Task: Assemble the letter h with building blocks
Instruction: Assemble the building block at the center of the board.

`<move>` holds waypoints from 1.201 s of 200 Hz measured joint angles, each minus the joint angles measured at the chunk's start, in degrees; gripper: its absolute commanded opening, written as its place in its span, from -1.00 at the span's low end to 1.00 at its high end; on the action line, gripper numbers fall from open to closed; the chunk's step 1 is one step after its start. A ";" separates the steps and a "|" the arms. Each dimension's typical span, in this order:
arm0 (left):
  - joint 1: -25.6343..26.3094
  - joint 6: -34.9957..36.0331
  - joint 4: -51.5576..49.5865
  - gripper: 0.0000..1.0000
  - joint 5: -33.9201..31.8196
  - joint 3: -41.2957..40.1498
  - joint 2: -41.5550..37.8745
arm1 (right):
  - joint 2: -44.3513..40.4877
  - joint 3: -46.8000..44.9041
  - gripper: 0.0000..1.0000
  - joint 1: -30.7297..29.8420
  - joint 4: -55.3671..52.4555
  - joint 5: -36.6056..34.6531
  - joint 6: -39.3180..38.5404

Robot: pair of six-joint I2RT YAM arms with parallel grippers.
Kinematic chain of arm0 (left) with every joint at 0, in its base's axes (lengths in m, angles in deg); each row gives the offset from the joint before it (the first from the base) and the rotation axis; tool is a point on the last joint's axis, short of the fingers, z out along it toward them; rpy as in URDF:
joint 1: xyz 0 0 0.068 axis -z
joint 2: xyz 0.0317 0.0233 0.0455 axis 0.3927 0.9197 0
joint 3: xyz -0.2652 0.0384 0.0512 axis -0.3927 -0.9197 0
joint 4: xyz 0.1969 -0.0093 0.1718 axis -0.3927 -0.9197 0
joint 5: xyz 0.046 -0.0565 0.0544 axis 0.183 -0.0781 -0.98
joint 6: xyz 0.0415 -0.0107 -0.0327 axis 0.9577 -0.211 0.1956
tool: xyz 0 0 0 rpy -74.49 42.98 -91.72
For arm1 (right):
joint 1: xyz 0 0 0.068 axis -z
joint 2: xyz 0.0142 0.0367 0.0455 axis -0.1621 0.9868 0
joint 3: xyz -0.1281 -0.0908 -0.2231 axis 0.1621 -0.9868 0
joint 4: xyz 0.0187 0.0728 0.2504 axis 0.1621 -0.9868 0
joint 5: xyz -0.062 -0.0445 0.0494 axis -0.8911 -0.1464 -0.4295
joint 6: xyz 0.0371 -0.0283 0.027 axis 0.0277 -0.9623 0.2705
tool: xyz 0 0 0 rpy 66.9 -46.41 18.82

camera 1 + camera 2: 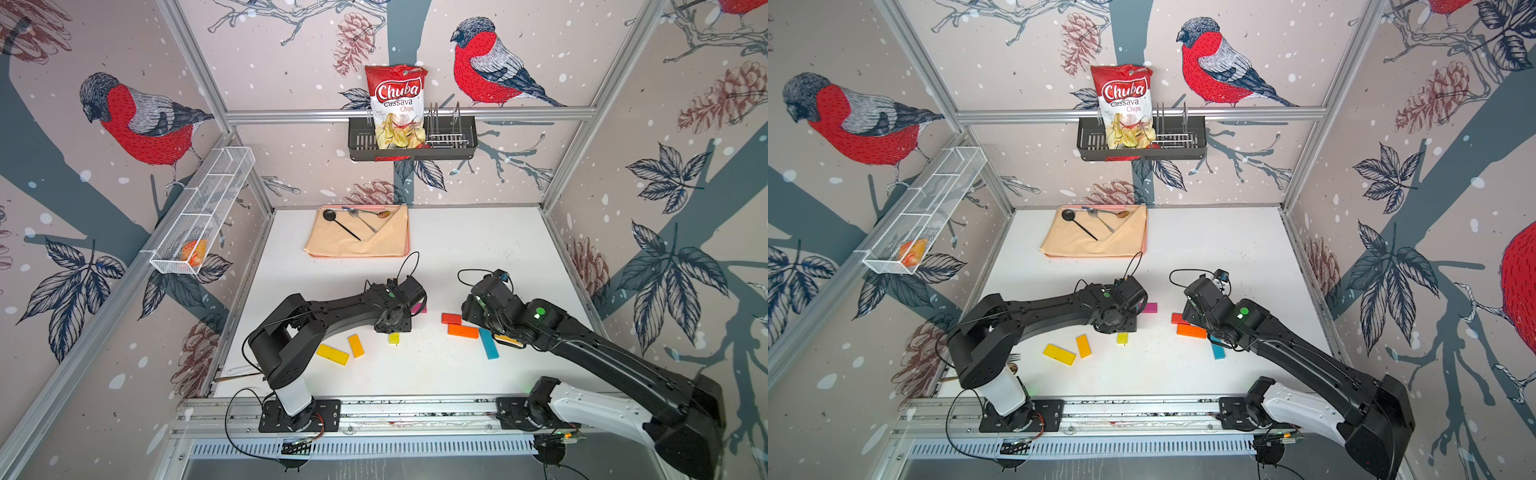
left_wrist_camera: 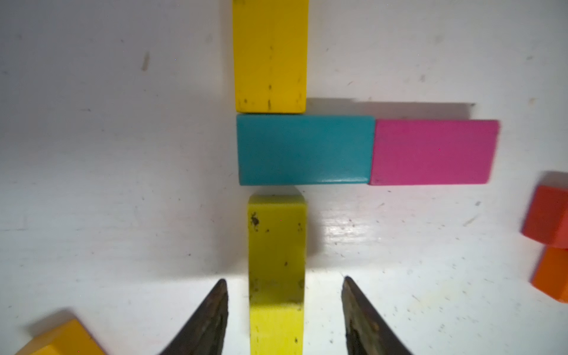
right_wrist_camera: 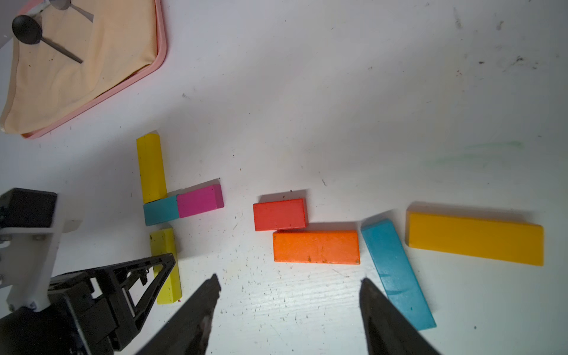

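Left gripper [image 2: 284, 279] stands apart astride the lime block [image 2: 276, 239], not touching it; right gripper [image 3: 289, 278] gapes empty. Top views hide the short teal block [image 2: 304, 150] just beyond the lime one.

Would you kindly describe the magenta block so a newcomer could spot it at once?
On the white table, find the left gripper, near the middle. Just ahead of it the magenta block lies end to end with a short teal block. It is the only magenta piece in view.
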 measured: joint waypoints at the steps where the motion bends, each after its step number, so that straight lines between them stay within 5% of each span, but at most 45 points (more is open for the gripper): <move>1: 0.00 0.00 -0.07 0.18 0.00 0.04 -0.15 | 0.11 0.02 0.50 -0.20 0.00 -0.02 0.04; 47: -1.92 -1.40 -6.38 0.23 -5.27 -0.94 -16.98 | 11.96 3.41 0.61 -11.04 2.60 -0.81 5.99; 105: -21.29 -0.09 -12.17 0.20 -9.33 -13.05 -41.13 | 41.16 23.10 0.46 -17.75 8.04 2.12 6.67; 141: -27.87 3.34 -12.81 0.19 -5.90 -16.26 -44.17 | 52.30 32.83 0.37 -16.90 6.73 3.82 4.94; 240: -28.70 6.29 -12.52 0.19 -2.05 -16.76 -44.52 | 60.52 40.41 -0.05 -16.33 1.44 5.38 4.20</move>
